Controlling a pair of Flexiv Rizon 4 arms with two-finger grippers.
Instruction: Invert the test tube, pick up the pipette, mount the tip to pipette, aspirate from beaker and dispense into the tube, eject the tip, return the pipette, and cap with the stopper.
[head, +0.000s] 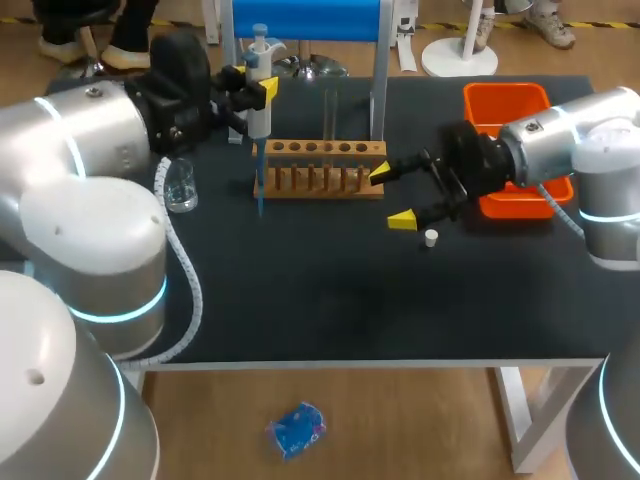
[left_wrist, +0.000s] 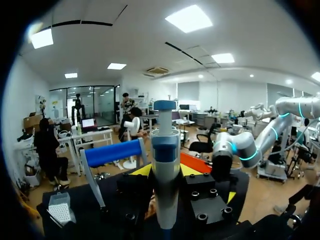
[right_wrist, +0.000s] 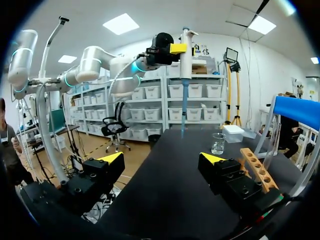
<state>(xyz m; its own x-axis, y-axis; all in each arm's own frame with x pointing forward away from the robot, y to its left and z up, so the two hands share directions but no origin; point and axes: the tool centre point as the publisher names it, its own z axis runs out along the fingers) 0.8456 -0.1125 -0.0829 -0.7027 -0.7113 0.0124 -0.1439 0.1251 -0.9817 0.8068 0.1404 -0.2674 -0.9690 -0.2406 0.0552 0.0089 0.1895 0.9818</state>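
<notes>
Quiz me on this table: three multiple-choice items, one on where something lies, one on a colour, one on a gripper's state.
1. The white stopper lies:
A) plugged into a tube
B) on the table, beside the right gripper
C) in a bin

2. The tip mounted on the pipette is:
A) blue
B) red
C) green

3. The right gripper is:
A) shut on the stopper
B) shut on a tube
C) open, holding nothing

Answers:
1 B: the head view shows the stopper on the dark table, close by the right gripper's nearer yellow fingertip.
2 A: a thin blue tip hangs from the pipette that the left gripper holds upright.
3 C: its two yellow fingertips stand wide apart with nothing between them.
</notes>
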